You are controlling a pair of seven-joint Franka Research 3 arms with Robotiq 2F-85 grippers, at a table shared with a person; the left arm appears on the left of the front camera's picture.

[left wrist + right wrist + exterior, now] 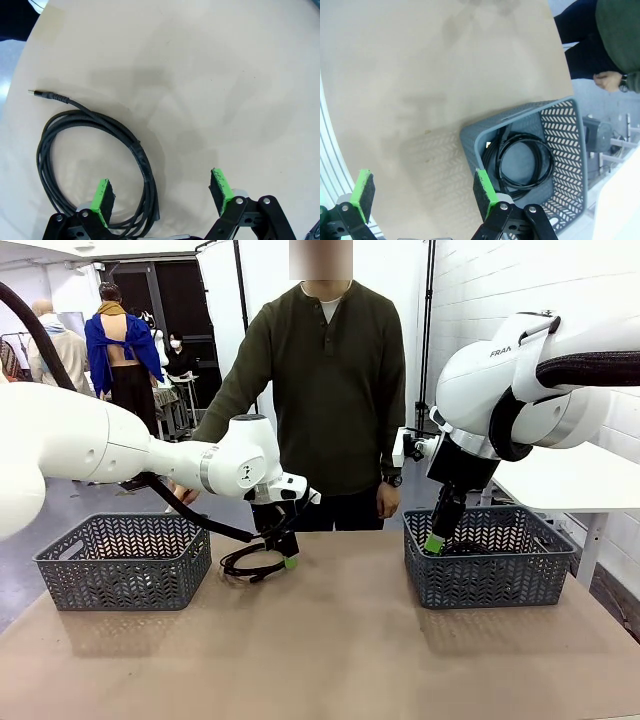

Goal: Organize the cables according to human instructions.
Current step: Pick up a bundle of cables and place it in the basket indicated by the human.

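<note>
Hovering left gripper [162, 196], jaws spread, straddles coiled cable [95, 165].

A: Coiled cable [95, 165] on the table [200, 75]: its near arc passes behind the left end effector [162, 192] and runs off the bottom edge.

B: And the right basket [570, 165]?

A: From the front, its wall hides only part of the contents; the right end effector [434, 543] has one pad showing at the rim. From the wrist, the cable [522, 160] inside shows no discernible plug.
</note>
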